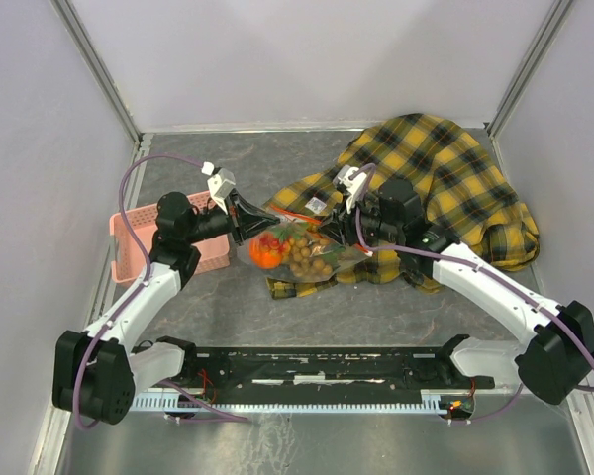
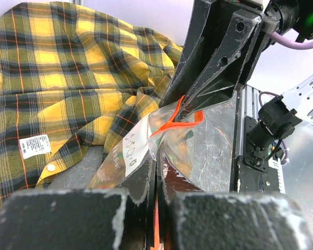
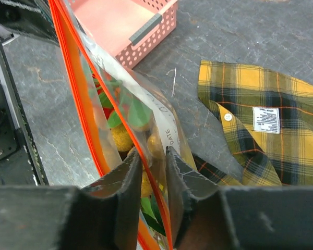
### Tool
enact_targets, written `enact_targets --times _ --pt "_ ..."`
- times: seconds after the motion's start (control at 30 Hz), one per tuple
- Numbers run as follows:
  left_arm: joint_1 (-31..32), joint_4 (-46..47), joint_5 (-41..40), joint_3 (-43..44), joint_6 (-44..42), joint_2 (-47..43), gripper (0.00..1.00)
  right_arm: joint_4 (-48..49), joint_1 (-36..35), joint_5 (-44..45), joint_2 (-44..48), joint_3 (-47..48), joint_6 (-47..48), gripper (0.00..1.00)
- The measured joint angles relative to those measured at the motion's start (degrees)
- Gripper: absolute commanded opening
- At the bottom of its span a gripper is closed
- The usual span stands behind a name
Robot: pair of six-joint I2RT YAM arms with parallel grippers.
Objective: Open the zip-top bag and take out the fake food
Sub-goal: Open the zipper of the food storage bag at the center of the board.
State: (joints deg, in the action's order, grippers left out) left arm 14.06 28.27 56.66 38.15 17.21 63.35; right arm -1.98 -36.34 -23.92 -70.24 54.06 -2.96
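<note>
You have the clear crinkly zip-top bag (image 1: 302, 252) with its red-orange strip stretched between both arms over the yellow-black plaid cloth (image 1: 445, 183). Inside sit orange, yellow and tan plastic fruits (image 1: 295, 252). Left gripper (image 1: 267, 218) and right gripper (image 3: 152, 166) each pinch the bag's rim.

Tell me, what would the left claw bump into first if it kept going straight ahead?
Probably the right gripper, facing it and pinching the clear crinkly zip-top bag both hold. The left gripper points right at it; depth is uncertain.

Both arms reach inward and meet mid-table. The left gripper (image 1: 262, 220) is clamped tight; the right gripper (image 1: 345, 230) has narrow jaws.
</note>
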Motion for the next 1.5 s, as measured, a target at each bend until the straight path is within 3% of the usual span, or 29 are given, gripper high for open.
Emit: enact_targets --times 0.1,0.17,0.3,0.4,0.47,0.67,0.83,1.03,1.17,1.3,1.5 --pt "0.0 -0.3 0.0 0.0 0.0 0.0 0.03 -1.0 0.0 0.0 -0.3 0.0 0.6 0.06" --pt "0.0 -0.4 -0.1 0.0 0.0 0.0 0.09 -1.6 0.0 0.0 -0.3 0.2 0.6 0.02" --pt "0.0 -0.5 -2.3 0.0 0.2 0.0 0.53 -1.9 0.0 1.4 -0.3 0.5 0.1 0.02" --pt "0.0 -1.6 -6.2 0.0 1.5 -0.3 0.73 -3.3 0.3 6.6 -0.4 2.1 -1.7 0.02" --pt "0.0 -3.4 -10.1 0.0 2.5 -1.6 0.78 -4.3 1.6 10.1 -0.6 4.2 -3.2 0.02" --pt "-0.1 -11.1 -22.3 0.0 6.8 -10.1 0.8 -8.5 7.8 20.6 -1.1 14.8 -6.3 0.02" --pt "-0.1 -13.5 -26.1 -2.3 12.7 -17.6 0.81 -9.6 8.2 21.5 -0.7 19.1 -6.3 0.02" --pt "-0.1 -11.5 -27.5 -12.0 25.4 -21.5 0.79 -8.4 7.0 20.0 -1.8 10.7 -7.8 0.02" --pt "-0.1 -9.8 -28.0 -17.3 32.5 -20.5 0.76 -8.6 6.3 16.8 -9.5 4.2 -9.6 0.02" --pt "0.4 -8.8 -28.2 -20.3 36.8 -19.8 0.74 -9.4 5.9 13.3 -16.4 0.9 -11.5 0.02" --pt "6.4 -7.3 -32.1 -20.7 38.4 -19.8 0.67 -7.3 5.7 10.3 -13.2 0.4 -12.7 0.02"
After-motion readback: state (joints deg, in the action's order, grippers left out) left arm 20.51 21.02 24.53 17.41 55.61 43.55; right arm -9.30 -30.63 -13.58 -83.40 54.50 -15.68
